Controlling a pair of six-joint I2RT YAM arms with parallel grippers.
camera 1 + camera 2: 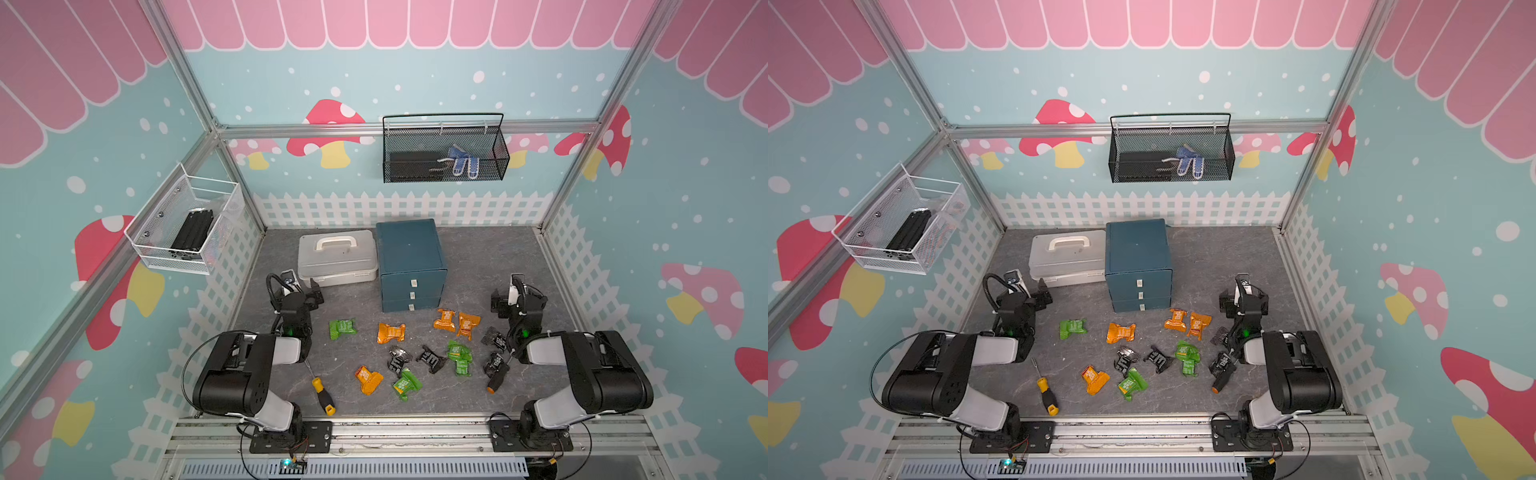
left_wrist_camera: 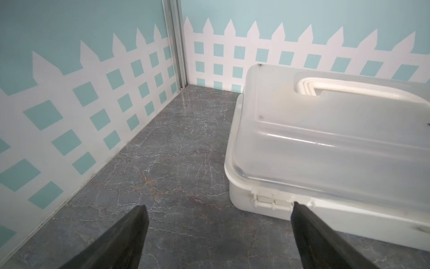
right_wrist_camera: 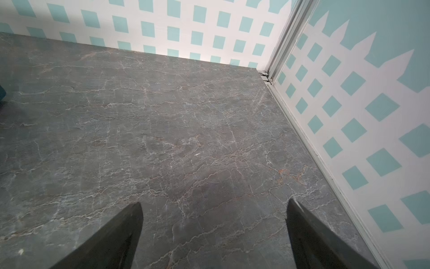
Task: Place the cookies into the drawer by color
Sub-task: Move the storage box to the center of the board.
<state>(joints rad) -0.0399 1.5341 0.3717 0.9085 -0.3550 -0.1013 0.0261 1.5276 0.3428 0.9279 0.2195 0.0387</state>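
Both grippers were found spread wide and empty: the left gripper was held low over bare desk just beside the pale grey case, and the right gripper over bare desk toward the far right corner. Nothing was held between either pair of jaws.

No part of the sorting was judged done. The drawer was stood near the middle of the desk's far edge, touching or just beside the case, with all three fronts shut. The cookies were left scattered between the drawer and the near edge, and twelve could be counted in both top views: four orange, four green, four black, the colours mixed. A drawer would have to be pulled open first, and every packet remained to be moved.

What lay inside the drawers could not be seen. One black packet was partly covered by the right arm. Another black packet was overlapped by the dark-handled screwdriver, whose shaft could hardly be made out. A yellow-handled screwdriver was lying close to the near edge. No cookies were caught in either wrist view, and the packets' white print was too small to be read.
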